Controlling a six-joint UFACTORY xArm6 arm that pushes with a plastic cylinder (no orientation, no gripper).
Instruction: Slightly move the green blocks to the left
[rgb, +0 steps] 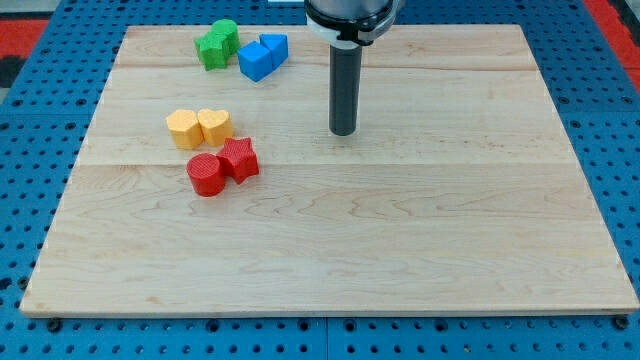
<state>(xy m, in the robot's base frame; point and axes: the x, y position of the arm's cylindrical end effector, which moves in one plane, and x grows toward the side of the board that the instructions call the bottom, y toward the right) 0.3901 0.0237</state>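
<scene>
Two green blocks sit touching near the view's top left: a green star-like block (211, 49) and a rounder green block (227, 35) behind it. Two blue blocks lie just to their right: a blue cube (255, 61) and a smaller blue block (274, 46). My tip (343, 131) rests on the wooden board (400, 230), well to the right of and below the green blocks, touching no block.
A yellow hexagon (183, 129) and a yellow heart (214, 125) sit side by side at the left. Below them are a red cylinder (206, 175) and a red star (239, 159). A blue pegboard (610, 90) surrounds the board.
</scene>
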